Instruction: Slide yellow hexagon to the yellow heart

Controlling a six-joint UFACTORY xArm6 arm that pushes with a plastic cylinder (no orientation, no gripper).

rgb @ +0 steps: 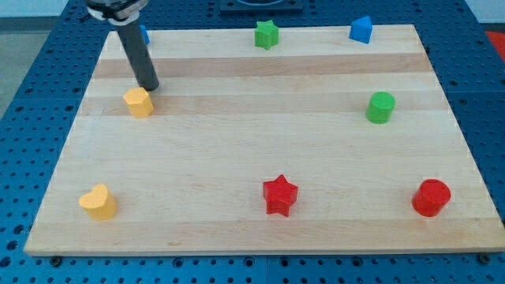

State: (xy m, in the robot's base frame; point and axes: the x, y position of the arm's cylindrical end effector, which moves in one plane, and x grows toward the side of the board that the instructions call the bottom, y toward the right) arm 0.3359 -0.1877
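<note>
The yellow hexagon (139, 102) lies on the wooden board (260, 150) at the view's upper left. The yellow heart (98, 202) lies at the view's lower left, well below the hexagon. My tip (150, 87) stands just above and slightly to the right of the hexagon, touching or nearly touching its top edge. The dark rod rises from there toward the view's top left.
A green star (267, 35) and a blue block (361, 29) lie along the top edge. Another blue block (144, 35) is mostly hidden behind the rod. A green cylinder (380, 107) lies at the right; a red star (279, 195) and a red cylinder (431, 197) near the bottom.
</note>
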